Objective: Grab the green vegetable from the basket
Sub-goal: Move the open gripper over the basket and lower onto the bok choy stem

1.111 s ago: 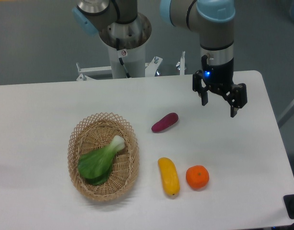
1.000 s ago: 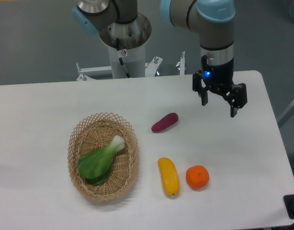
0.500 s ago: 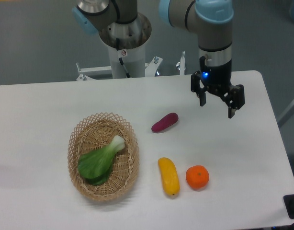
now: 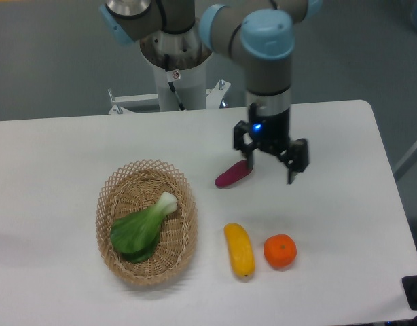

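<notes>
The green vegetable [image 4: 142, 229], a bok choy with dark leaves and a pale stem end, lies in the oval tan wicker basket [image 4: 184, 239] at the table's left front. My gripper [image 4: 269, 172] is open and empty. It hangs above the table to the right of the basket, just right of the purple vegetable, well apart from the bok choy.
A purple oblong vegetable [image 4: 231, 174] lies beside my gripper. A yellow oblong fruit [image 4: 239, 250] and an orange [image 4: 280, 251] lie in front of the gripper. The robot base [image 4: 174, 64] stands at the back edge.
My gripper has moved left and toward the front, from the table's right side to just beside the purple vegetable. It stays open. The foods and basket have not moved.
</notes>
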You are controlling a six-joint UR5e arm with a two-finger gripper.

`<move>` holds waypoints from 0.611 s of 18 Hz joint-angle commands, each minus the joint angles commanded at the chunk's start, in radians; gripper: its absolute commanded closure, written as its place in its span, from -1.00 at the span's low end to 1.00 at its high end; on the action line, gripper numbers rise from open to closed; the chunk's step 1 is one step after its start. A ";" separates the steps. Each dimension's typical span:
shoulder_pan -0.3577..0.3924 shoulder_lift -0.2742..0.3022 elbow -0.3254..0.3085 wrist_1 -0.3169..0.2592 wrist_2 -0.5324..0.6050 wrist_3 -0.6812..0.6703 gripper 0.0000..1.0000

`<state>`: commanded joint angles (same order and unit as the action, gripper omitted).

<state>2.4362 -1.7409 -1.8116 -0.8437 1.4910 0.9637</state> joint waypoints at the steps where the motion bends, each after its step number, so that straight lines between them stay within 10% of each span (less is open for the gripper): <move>1: -0.029 -0.017 -0.006 0.000 0.000 -0.031 -1.00; 11: -0.192 -0.095 -0.097 0.005 0.012 -0.056 -1.00</move>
<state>2.2443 -1.8361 -1.9082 -0.8391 1.5033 0.9081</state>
